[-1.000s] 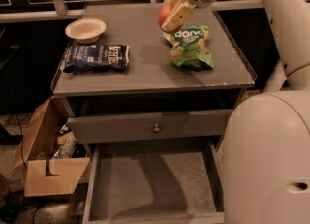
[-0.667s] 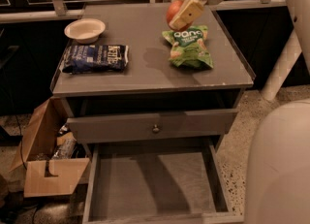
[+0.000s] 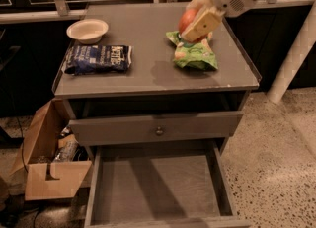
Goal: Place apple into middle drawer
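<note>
holding the apple [image 3: 185, 19] pinched in the gripper [image 3: 194, 20] at the upper right of the frame, with pale flat fingers [image 3: 206, 23] closing on the round, smooth red-orange skin, presumably to keep it from rolling free. hovering just above the crinkled green snack bag [image 3: 195, 55] on the matte grey cabinet top [image 3: 148, 34], perhaps brushing the bag's upper edge, though hard to be sure from this angle. judging by the layout, needing to lift clear and carry down toward the middle drawer [image 3: 153, 187], pulled well out at the lower centre of the frame and so lying open from above: wide, shallow, grey wood, thin side walls, flat scuffed floor. needing to pass over the plain drawer front [image 3: 123, 129] with its small round metal knob [image 3: 159, 131] on the way. leaving alone the glossy blue chip bag [image 3: 98, 58] lying flat at centre left and the white bowl [image 3: 87, 29] at upper left, both well apart from the apple.
</note>
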Robot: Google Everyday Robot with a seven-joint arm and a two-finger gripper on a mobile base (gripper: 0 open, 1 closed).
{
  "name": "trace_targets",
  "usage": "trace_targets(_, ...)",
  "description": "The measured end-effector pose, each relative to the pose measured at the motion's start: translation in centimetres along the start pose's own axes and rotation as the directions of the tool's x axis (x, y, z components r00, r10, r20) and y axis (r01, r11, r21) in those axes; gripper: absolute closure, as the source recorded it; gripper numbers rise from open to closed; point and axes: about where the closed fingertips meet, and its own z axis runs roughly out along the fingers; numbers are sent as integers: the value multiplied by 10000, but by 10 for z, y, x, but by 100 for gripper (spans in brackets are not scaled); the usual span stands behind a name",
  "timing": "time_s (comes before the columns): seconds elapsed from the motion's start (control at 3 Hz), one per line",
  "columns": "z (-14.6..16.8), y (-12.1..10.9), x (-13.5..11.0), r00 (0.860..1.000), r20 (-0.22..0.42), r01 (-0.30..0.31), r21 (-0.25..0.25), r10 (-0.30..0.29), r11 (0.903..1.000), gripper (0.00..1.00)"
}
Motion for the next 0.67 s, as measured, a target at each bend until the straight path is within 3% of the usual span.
trace_targets(0.33, 10, 13, 10, 9998, -147, -135, -254, 132, 9996, 100)
trace_targets(0.67, 5, 15, 6, 9997, -248, -28, -148, 24, 9999, 100)
